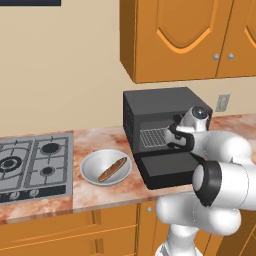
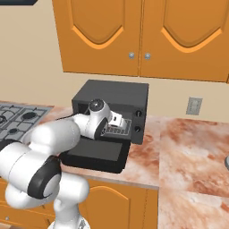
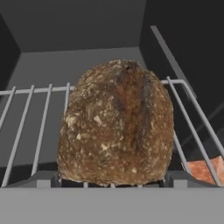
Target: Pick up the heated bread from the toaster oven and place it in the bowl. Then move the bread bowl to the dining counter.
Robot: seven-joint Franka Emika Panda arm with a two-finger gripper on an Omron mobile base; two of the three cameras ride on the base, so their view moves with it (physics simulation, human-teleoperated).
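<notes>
One step in hand: we reach our pincer (image 1: 172,134) into the toaster oven (image 1: 160,102); bread (image 3: 117,124) sits on the rack; grip state unclear. Next: lift out toward bowl (image 1: 90,167).

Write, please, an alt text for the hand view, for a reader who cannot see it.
A dark brown, roundish lump of bread sits close up on the wire rack inside the black toaster oven. A small patch of reddish marbled counter shows at lower right.
</notes>
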